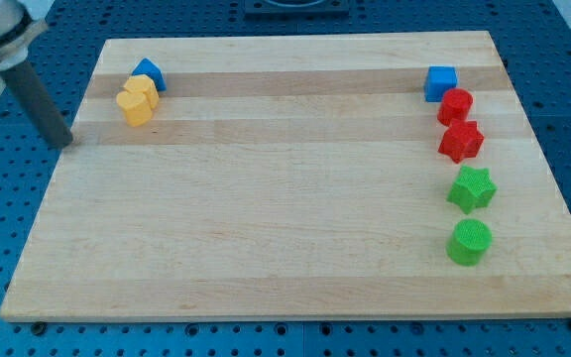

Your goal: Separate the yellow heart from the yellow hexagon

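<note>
Two yellow blocks touch each other at the view's top left: the yellow hexagon [143, 87] behind and the yellow heart [134, 106] in front of it. A blue triangular block [149, 72] sits right behind the hexagon, touching it. My tip [64, 142] is at the board's left edge, to the left of and a little below the yellow hexagon, clear of both yellow blocks.
Down the view's right side stand a blue cube [441, 82], a red cylinder [455, 105], a red star [460, 141], a green star [471, 188] and a green cylinder [469, 241]. The wooden board [266, 198] lies on a blue perforated table.
</note>
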Robot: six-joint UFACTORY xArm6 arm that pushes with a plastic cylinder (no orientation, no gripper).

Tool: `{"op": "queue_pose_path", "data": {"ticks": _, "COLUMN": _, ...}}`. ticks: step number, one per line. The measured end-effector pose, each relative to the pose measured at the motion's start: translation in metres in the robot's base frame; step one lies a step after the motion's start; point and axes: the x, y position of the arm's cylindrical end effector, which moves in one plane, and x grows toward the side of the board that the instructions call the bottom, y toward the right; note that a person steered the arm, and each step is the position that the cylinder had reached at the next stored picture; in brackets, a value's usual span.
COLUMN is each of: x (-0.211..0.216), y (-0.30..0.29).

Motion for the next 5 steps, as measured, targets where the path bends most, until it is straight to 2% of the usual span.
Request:
{"op": "queue_pose_path", "data": {"ticks": 1, "x": -0.035, "y": 0.032}}
{"op": "queue_pose_path", "data": {"ticks": 3, "x": -0.033, "y": 0.197}}
{"op": "queue_pose_path", "data": {"ticks": 4, "x": -0.027, "y": 0.259}}
{"op": "queue_pose_path", "data": {"ticks": 5, "x": -0.029, "y": 0.177}}
